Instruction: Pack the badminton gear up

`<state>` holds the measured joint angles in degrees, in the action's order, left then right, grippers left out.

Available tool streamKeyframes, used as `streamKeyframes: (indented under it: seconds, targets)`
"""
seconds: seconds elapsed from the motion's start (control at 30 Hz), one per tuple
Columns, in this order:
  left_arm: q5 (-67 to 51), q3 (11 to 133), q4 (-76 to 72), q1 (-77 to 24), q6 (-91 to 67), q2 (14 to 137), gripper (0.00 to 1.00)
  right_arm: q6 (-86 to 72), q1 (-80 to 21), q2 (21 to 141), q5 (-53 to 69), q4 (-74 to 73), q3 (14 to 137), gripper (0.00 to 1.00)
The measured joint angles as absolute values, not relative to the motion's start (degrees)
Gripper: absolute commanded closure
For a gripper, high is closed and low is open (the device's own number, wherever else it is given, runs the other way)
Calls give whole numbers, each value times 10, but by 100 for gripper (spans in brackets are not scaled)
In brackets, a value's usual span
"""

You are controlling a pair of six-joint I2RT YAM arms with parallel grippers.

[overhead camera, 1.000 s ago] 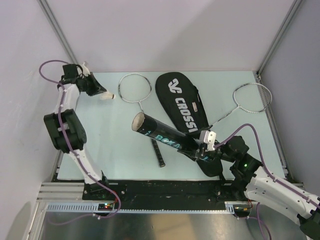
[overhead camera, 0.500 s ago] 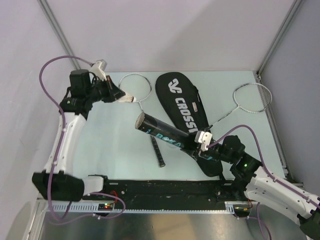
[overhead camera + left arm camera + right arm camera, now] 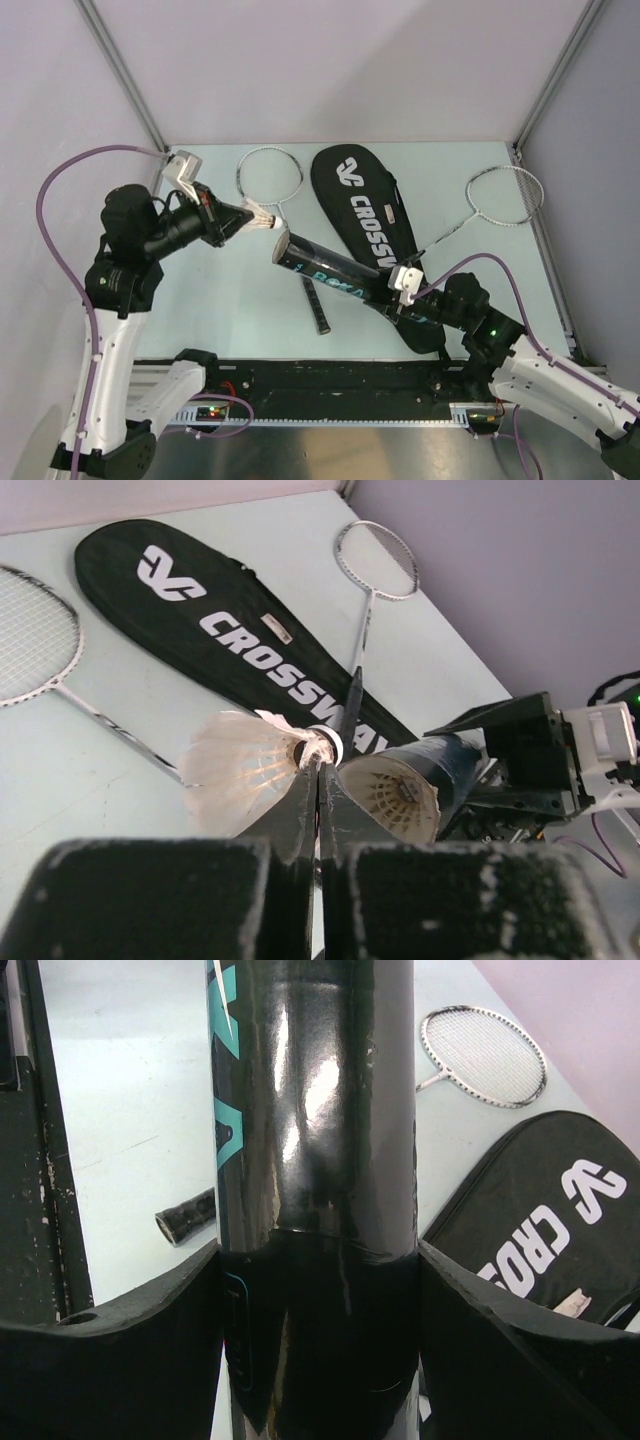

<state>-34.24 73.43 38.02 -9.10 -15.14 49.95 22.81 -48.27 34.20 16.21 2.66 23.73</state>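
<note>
My left gripper [image 3: 246,215] is shut on the feather end of a white feather shuttlecock [image 3: 263,218], held in the air just left of the open mouth of the black tube [image 3: 330,272]. In the left wrist view the shuttlecock [image 3: 245,772] sits at my gripper [image 3: 322,772], beside the tube mouth [image 3: 395,798]; its pale inside shows a feather-like pattern. My right gripper [image 3: 405,297] is shut on the tube [image 3: 315,1160] near its lower end and holds it slanted above the table. The black CROSSWAY bag [image 3: 362,205] lies flat behind.
One silver racquet [image 3: 270,176] lies left of the bag, its black handle [image 3: 317,308] under the tube. The other racquet [image 3: 505,195] lies at the far right, near the table edge. Grey walls close in the table on three sides.
My left arm has swung from the far left corner toward the middle, carrying the shuttlecock right up to the tube mouth. The right gripper has kept the tube, shifting it slightly.
</note>
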Motion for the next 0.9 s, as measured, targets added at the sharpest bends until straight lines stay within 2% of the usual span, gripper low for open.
streamKeyframes:
  seconds: [0.43,0.9]
  targets:
    - [-422,695,396,-91,-161,455,100,241,-488,317,136,23,232,94]
    - [-425,709,409,-92,-166,442,100,243,-489,315,133,23,232,94]
